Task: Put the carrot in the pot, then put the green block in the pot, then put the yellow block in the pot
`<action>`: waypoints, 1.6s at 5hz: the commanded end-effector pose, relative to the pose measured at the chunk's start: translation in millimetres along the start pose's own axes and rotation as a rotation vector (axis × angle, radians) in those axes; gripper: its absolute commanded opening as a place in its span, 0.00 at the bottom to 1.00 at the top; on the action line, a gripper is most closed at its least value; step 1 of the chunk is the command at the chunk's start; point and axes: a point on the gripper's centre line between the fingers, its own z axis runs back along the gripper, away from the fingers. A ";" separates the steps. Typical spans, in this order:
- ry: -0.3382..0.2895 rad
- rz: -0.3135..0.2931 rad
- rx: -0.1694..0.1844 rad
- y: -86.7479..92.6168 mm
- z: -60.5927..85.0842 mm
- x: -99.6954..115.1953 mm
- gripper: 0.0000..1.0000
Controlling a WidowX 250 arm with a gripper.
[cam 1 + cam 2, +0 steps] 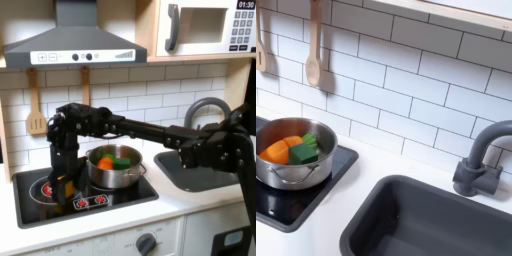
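The gripper (64, 190) hangs low over the black stovetop (30, 200) at the pot's (112, 172) nine o'clock, open, seemingly around the yellow block (66, 192), though that is hard to confirm. The carrot (278, 150) and green block (303, 153) already lie together inside the pot. Behind, a wooden spoon (314, 45) hangs on white tile (406, 85).

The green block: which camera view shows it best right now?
The second exterior view: the green block sits close and sharp inside the pot, beside the carrot. In the first exterior view it is a small green patch at the pot's rim, far smaller and blurrier.
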 end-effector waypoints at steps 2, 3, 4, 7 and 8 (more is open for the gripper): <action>0.008 0.001 -0.008 0.2 -4.3 0.5 1.00; 0.006 -0.002 -0.013 -1.4 -2.9 0.0 1.00; 0.000 0.007 -0.015 -0.9 -3.0 1.3 1.00; -0.016 0.010 -0.055 -11.8 -2.1 6.6 1.00; -0.028 0.025 -0.070 -9.5 0.7 8.1 1.00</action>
